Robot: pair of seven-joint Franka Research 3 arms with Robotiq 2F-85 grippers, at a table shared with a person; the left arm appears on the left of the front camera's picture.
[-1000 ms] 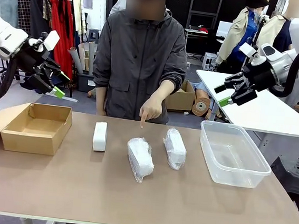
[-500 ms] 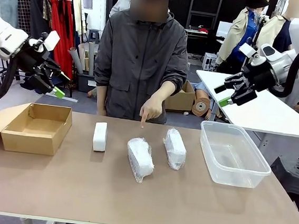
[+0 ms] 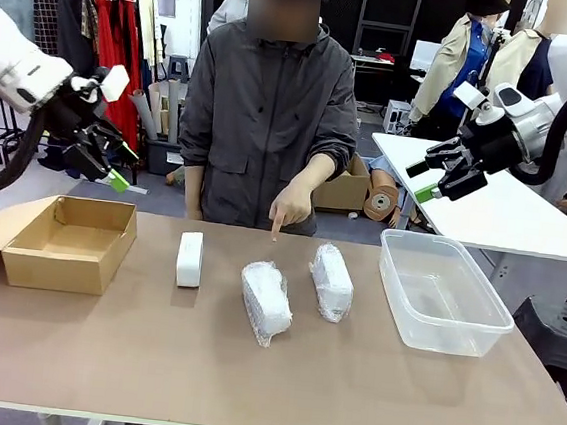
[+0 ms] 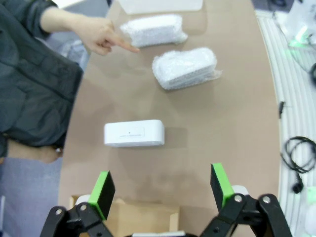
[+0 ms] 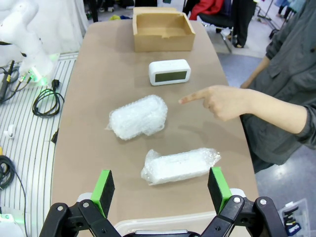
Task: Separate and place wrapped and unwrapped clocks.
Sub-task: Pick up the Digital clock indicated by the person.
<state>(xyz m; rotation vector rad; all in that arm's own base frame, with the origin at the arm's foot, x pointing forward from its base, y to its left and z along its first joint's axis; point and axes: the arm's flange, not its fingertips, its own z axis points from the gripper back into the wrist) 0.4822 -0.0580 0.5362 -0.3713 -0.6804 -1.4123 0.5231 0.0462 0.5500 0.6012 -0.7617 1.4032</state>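
left hand (image 3: 125,167) wide open, touching nothing | right hand (image 3: 417,181) wide open, touching nothing

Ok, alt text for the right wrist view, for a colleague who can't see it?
The open right gripper hangs above a brown table, a nearer wrapped clock just ahead and a farther wrapped clock beyond; a person's hand points in beside them. Past those lie a bare clock and an open cardboard box.

Box (image 3: 57,266) on table's (image 3: 246,390) left, unwrapped clock (image 3: 190,259), nearer wrapped clock (image 3: 266,301), farther wrapped clock (image 3: 331,280), tub (image 3: 458,333) rightmost
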